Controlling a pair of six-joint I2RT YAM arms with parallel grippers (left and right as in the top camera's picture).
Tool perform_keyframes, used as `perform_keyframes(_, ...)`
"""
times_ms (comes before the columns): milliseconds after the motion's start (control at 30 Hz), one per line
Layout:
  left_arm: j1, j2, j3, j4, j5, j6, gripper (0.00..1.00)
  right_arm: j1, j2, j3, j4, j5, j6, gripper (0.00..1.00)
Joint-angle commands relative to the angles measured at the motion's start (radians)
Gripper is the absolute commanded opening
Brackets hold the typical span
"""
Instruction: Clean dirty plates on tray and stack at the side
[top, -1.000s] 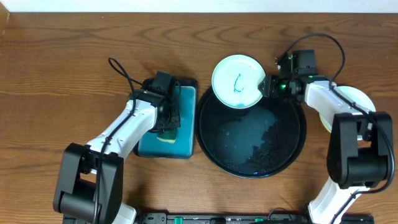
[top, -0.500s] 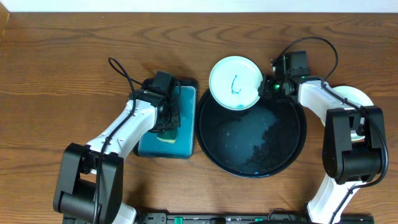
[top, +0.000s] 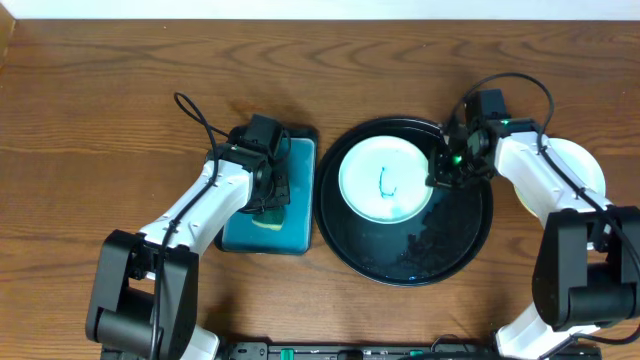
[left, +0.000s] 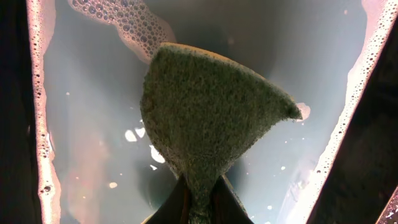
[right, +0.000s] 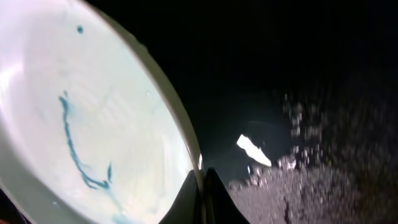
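Item 1: we log 1 mint-white plate (top: 385, 182), teal scribble at centre, inside the round black tray (top: 400, 278). Right gripper (top: 441, 172): pinched tight on its right rim. Left gripper (top: 268, 208): clamped on a green sponge (left: 205, 112) over the soapy rectangular tray (top: 300, 175). Item 2: second plate (top: 587, 162), on the table right of the tray.

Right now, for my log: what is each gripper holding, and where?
Left gripper: sponge, by one end. Right gripper: marked plate, by its rim.
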Motion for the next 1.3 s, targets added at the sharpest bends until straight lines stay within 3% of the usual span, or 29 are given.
perform_keyframes(0,0.006,0.000,-0.007,-0.003,-0.016,0.009,0.08,0.010,0.000,-0.025,-0.032,0.000,-0.034,0.01)
perform_keyframes(267,0.006,-0.007,-0.006,-0.003,-0.016,0.011,0.08,0.043,0.000,-0.133,0.026,0.051,-0.040,0.01)
perform_keyframes(367,0.006,-0.043,0.005,0.000,-0.016,0.071,0.07,0.043,0.000,-0.151,0.042,0.051,-0.040,0.01)
perform_keyframes(600,0.017,-0.103,0.007,0.093,-0.017,0.080,0.08,0.043,0.000,-0.153,0.042,0.051,-0.040,0.01)
perform_keyframes(1267,0.017,0.172,0.006,0.115,-0.016,0.076,0.07,0.043,0.000,-0.152,0.042,0.050,-0.040,0.01)
